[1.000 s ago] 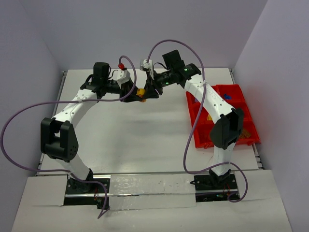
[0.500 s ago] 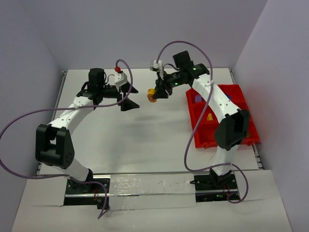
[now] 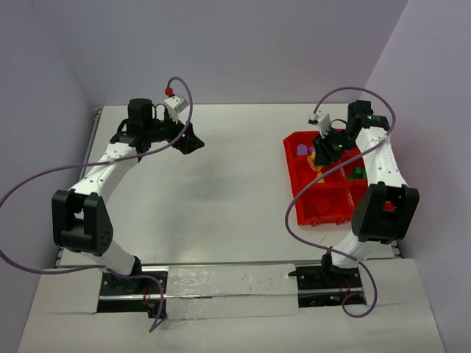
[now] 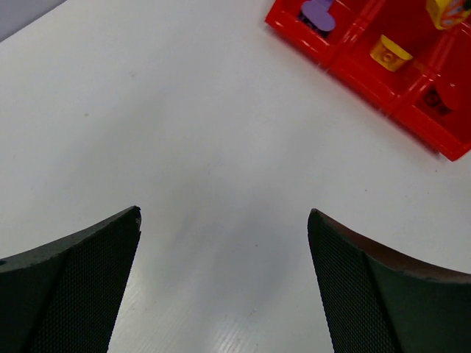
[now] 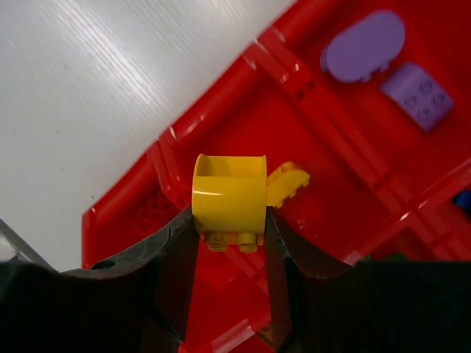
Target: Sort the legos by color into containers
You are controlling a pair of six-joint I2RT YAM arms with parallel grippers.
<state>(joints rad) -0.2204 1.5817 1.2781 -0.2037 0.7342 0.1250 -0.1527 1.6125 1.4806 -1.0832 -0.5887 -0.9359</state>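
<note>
My right gripper (image 3: 321,151) (image 5: 229,218) is shut on a yellow rounded lego (image 5: 229,198) and holds it above the red tray of containers (image 3: 294,193) (image 5: 221,88). Directly below it lies another yellow lego (image 5: 288,182) in a compartment. Two purple legos (image 5: 364,45) (image 5: 416,93) lie in the neighbouring compartment. My left gripper (image 3: 193,140) (image 4: 224,214) stands open and empty over bare table at the far left. Its wrist view shows the tray (image 4: 346,68) far ahead, with a purple piece (image 4: 318,12) and a yellow piece (image 4: 390,51) inside.
Green pieces (image 3: 358,173) sit in a compartment on the tray's right side, and a blue bit (image 5: 464,202) shows at the edge of the right wrist view. The tray lies near the table's right edge. White walls close in the back and sides.
The two grippers met at the yellow lego mid-table. The left one opened and drew back to the left, while the right one carried the lego rightward over the tray.
</note>
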